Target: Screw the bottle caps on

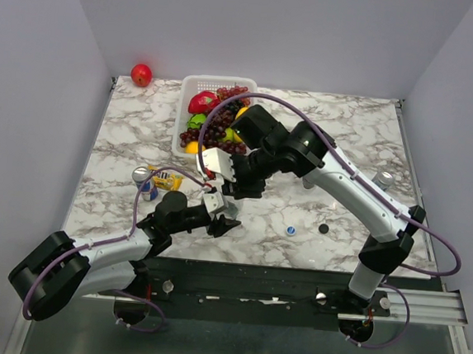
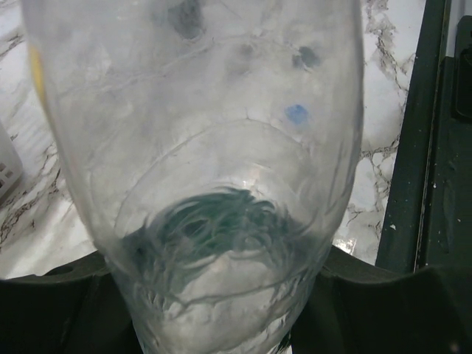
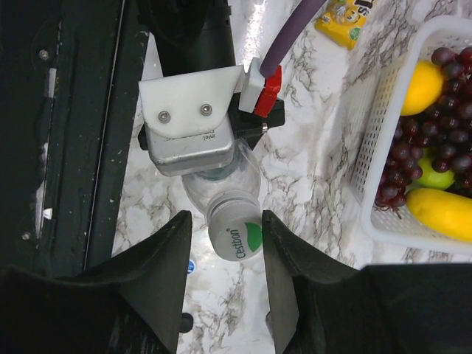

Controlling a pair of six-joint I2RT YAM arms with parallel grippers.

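White-green plastic screw cap point(image 3: 234, 234) tops clear plastic bottle point(image 2: 221, 184) clamped by left gripper point(image 1: 221, 223); right gripper's point(image 3: 226, 225) open jaws straddle it; white fruit basket point(image 3: 369, 147) nearby.

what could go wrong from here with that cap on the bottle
1. The right gripper straddles the white-green cap off-centre, with a gap on one side only; closing may tilt the cap and cross-thread it.
2. The clear bottle looks thin and crinkled; twisting the cap may turn it within the left gripper.
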